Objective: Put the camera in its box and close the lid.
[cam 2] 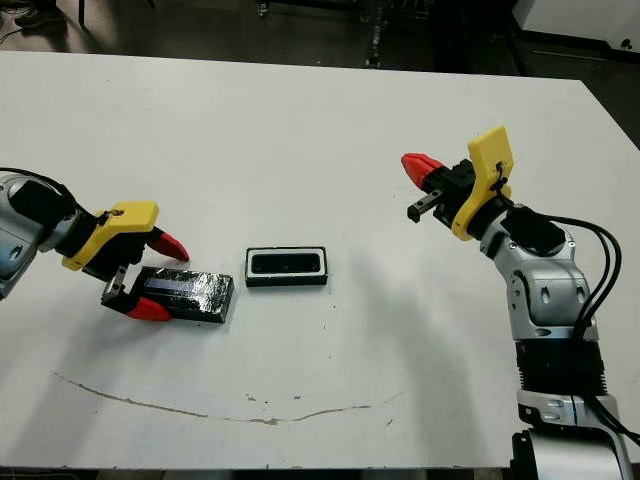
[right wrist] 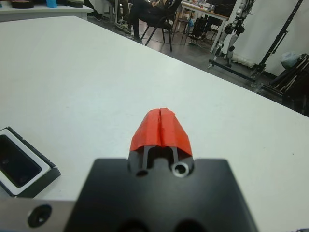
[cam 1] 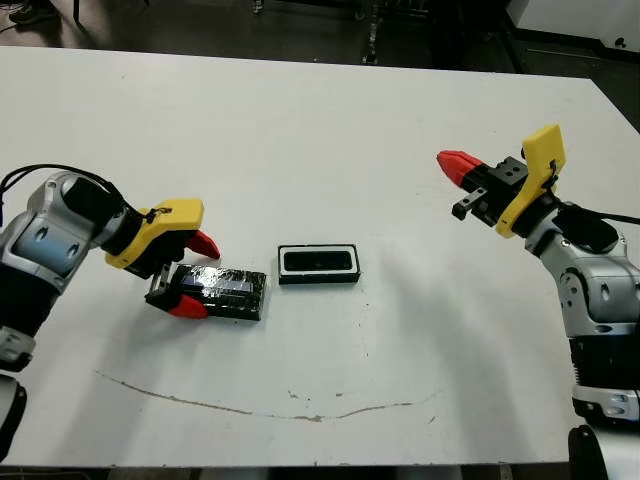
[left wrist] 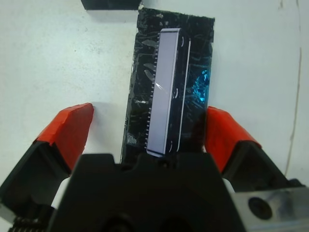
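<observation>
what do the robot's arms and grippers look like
Both arms are silver-grey metal with black joints and loose black cables. Each wrist carries a yellow plastic bracket on a black gripper body. The left gripper and right gripper each have two wedge-shaped fingers with red tips. Small silver screws show on the black bodies in the wrist views.

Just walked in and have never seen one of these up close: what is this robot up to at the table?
It is packing a camera, which already lies inside its small white-lined box mid-table. The left gripper is open, its red fingers either side of the glossy black lid, which lies flat on the table beside the box, not yet lifted. The right gripper is shut, holds nothing and hovers off to the side. The box is not yet covered.
</observation>
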Controlling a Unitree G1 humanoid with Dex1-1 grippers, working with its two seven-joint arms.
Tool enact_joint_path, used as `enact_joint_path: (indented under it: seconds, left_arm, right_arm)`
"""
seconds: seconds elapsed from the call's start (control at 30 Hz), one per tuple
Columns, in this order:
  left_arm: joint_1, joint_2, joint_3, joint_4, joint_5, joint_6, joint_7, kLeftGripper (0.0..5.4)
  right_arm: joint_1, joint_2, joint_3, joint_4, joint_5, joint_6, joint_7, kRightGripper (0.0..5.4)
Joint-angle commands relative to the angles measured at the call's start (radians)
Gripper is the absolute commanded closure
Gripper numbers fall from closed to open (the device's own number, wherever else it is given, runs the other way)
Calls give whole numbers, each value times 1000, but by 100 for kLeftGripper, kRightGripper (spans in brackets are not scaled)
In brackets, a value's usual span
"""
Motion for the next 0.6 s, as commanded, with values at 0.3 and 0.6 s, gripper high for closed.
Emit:
enact_joint_path:
  seconds: [0.3, 0.6]
  left_arm:
    - [33, 12, -45, -93, 48, 200, 43, 0]
    - [98, 52, -71, -223, 138, 36, 155, 80]
  right_arm:
    - [23, -18, 1, -7, 0, 14, -1, 538]
    - [21, -18, -1, -11, 8, 31, -2, 540]
